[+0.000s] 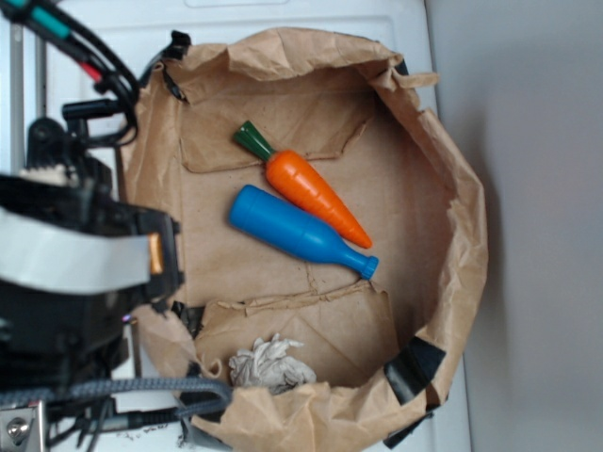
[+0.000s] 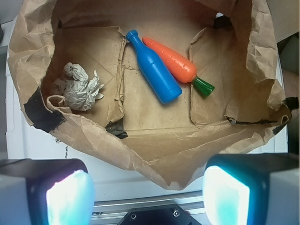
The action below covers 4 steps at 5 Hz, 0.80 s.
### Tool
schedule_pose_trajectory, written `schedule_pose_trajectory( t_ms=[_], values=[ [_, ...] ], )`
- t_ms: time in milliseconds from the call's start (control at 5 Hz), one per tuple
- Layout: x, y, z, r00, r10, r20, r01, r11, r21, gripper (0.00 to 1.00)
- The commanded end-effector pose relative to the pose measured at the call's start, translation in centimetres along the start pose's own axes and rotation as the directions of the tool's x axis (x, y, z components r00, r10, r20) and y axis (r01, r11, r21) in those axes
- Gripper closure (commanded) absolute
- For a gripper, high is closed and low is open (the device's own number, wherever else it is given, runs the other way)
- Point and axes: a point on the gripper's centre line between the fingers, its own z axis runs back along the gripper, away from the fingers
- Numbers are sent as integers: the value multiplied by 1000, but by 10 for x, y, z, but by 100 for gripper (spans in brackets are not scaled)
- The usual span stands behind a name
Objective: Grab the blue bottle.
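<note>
1. The blue bottle (image 2: pixel 153 69) lay on its side on the floor of a shallow brown paper bag (image 2: pixel 154 159) with rolled-down walls, which stood on a white bench (image 2: pixel 14 140).
2. The bottle's long axis ran diagonally. In the wrist view the cap pointed up and to the left, away from the hand; the wide base pointed down and to the right, toward it.
3. A carrot (image 2: pixel 176 65) lay parallel to the bottle, touching or just beside it along the bottle's right flank. A crumpled paper wad (image 2: pixel 77 86) sat well apart to the left.
4. The hand (image 2: pixel 149 194) stood open, with nothing between its two pads (image 2: pixel 70 197).
5. In the wrist view the bottle lay ahead of the hand, beyond the bag's near wall and roughly on the centreline between the pads.
6. The hand hung outside the bag's near rim, above the bench, camera looking down into the bag.
7. Judgement: the approach called for an advance over the rim, a descent, and a wrist turn to close across the bottle's body. The carrot left little clearance on that side.
</note>
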Motion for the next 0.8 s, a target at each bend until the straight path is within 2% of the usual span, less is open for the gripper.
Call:
schedule_pose_trajectory(
  t_ms=[0,200,400,600],
  values=[
    [19,1,-16,995,-13,98,12,1000,16,0],
    [33,6,-36,993,-47,107,45,999,17,0],
    [55,12,-68,975,-170,144,164,985,51,0],
    [93,32,-89,956,-285,70,282,958,57,0]
  ],
)
